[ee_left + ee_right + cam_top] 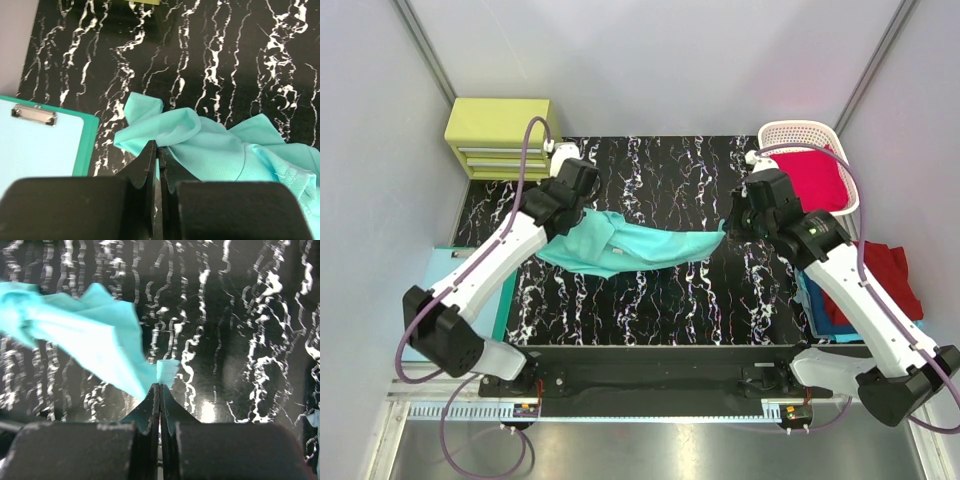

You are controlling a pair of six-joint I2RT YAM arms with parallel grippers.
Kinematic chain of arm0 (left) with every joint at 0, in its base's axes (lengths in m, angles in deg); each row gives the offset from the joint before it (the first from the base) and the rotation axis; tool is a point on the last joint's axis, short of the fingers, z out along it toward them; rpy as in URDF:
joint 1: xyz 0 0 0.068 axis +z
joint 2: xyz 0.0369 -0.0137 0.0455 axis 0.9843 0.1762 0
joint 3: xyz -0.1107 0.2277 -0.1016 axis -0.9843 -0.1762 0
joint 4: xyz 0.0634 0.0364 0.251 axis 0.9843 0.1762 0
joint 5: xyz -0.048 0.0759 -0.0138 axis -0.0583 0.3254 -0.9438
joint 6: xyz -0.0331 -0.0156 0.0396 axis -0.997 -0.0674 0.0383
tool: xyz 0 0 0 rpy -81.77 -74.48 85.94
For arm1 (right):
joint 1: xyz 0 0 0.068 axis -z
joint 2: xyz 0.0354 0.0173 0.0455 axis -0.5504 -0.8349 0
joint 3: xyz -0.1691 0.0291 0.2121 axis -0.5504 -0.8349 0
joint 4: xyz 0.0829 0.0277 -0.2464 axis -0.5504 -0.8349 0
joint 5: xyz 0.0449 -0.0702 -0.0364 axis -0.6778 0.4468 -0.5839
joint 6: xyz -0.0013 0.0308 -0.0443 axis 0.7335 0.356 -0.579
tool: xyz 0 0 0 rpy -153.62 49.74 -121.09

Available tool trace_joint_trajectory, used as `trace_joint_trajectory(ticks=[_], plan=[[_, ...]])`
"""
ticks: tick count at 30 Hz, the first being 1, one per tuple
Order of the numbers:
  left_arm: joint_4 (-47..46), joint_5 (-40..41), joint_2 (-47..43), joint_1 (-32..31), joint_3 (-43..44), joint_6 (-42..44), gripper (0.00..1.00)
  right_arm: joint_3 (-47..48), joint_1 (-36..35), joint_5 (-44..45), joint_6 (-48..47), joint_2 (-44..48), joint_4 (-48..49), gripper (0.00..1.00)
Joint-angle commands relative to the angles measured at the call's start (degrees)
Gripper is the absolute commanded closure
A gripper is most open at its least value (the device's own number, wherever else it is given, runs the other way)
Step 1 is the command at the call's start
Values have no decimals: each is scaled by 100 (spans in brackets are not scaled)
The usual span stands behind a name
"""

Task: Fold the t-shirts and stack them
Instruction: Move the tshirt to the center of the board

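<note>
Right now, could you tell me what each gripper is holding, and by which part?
Both pinch the teal shirt: the left gripper its left end, the right gripper its right tip.

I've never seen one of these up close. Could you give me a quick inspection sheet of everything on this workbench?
Surface: black white-veined table, flat.
Job's things: mint-teal t-shirt bunched, stretched between both arms; crimson t-shirt in white basket; dark red t-shirt over blue t-shirt at the right edge.
Clutter: pale blue clipboard at left; yellow drawer unit at far left corner.
Grippers: left gripper and right gripper each shut on an end of the mint-teal t-shirt.
Cables: purple cables loop along each arm.
Surroundings: pale walls; nothing else seen.
</note>
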Motion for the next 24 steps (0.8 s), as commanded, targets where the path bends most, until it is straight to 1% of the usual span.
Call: trace_joint_trajectory(ticks=[1, 2, 4, 5, 6, 7, 8, 9, 11, 12, 15, 16, 19, 24], plan=[[-397, -249, 87, -35, 641, 93, 95, 592, -158, -519, -263, 269, -43, 100], [-554, -293, 96, -105, 720, 233, 95, 671, -263, -754, -324, 252, -104, 100], [-740, -572, 271, -210, 1044, 427, 94, 996, -395, -853, -369, 85, -262, 100], [-758, -618, 420, -367, 1228, 541, 94, 1162, -578, -871, -413, 32, -410, 100], [-749, -662, 570, -465, 1648, 629, 94, 1216, -693, -1001, -448, -64, -473, 100], [-732, -767, 719, -570, 1852, 708, 94, 1243, -816, -994, -448, -100, -491, 100], [-662, -803, 1068, -780, 2072, 822, 94, 1269, -931, -977, -466, -135, -534, 100], [-635, -812, 1220, -895, 2474, 867, 94, 1269, -1175, -976, -466, -196, -544, 100], [-556, -917, 1641, -1158, 2828, 937, 94, 1252, -1388, -959, -396, -240, -535, 100], [-538, -987, 1791, -1212, 3108, 946, 94, 1243, -1650, -968, -369, -293, -500, 100], [-520, -1364, 2195, -1283, 3505, 841, 94, 1225, -2064, -1003, -299, -477, -394, 100], [-512, -1539, 2293, -1283, 3594, 815, 94, 1234, -2370, -994, -307, -539, -351, 100], [-503, -1708, 2636, -1283, 3919, 805, 94, 1260, -2802, -915, -299, -794, -254, 100], [-468, -1620, 2961, -1178, 4323, 1007, 92, 1216, -2901, -906, -237, -952, -104, 100]])
